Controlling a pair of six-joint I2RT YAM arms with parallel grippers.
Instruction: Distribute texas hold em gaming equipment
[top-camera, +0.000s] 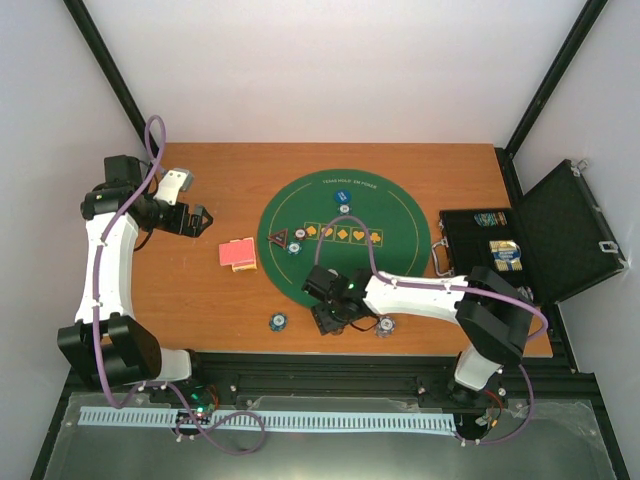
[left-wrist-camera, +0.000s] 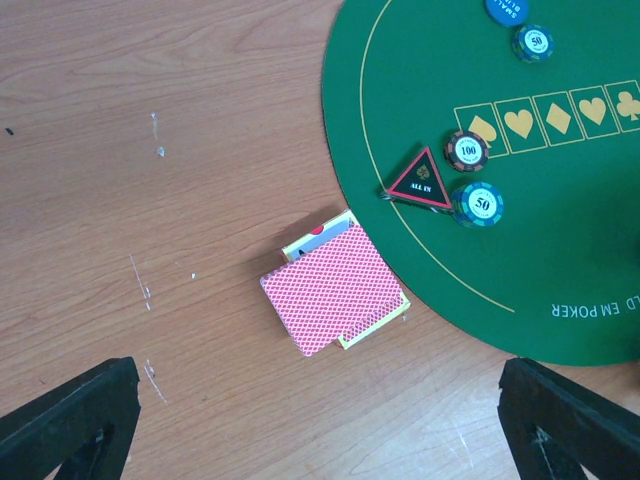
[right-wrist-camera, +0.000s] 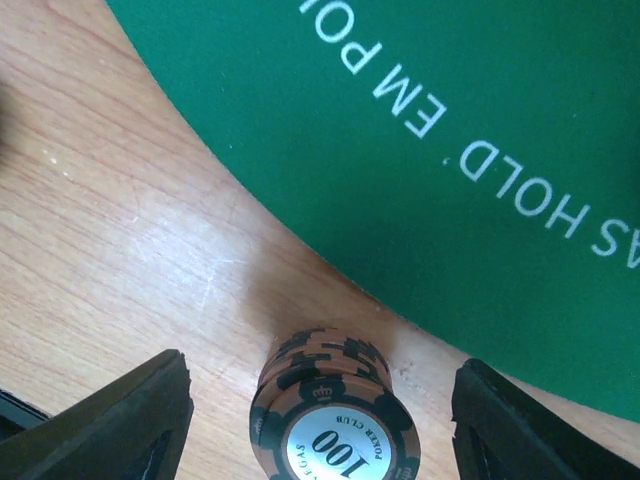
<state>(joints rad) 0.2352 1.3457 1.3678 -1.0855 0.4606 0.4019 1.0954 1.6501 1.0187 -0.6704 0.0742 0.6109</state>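
Observation:
A deck of red-backed playing cards (left-wrist-camera: 335, 288) lies on the wood beside the green mat (left-wrist-camera: 560, 240); it also shows in the top view (top-camera: 238, 254). My left gripper (left-wrist-camera: 320, 440) is open and empty, hovering short of the deck (top-camera: 195, 220). On the mat lie a black-red triangular marker (left-wrist-camera: 418, 180), a dark 100 chip (left-wrist-camera: 466, 151), a blue 50 chip (left-wrist-camera: 477, 204), another 50 chip (left-wrist-camera: 532, 43) and a blue button disc (left-wrist-camera: 505, 10). My right gripper (right-wrist-camera: 320, 440) is open around a stack of brown-black 100 chips (right-wrist-camera: 330, 420) on the wood by the mat's near edge (top-camera: 333, 316); neither finger touches it.
A blue-white chip stack (top-camera: 277, 321) and another chip stack (top-camera: 385, 325) sit on the wood near the table's front edge. An open black case (top-camera: 500, 250) holding more chips stands at the right. A small grey-white piece at the far left is the camera mount on my left gripper.

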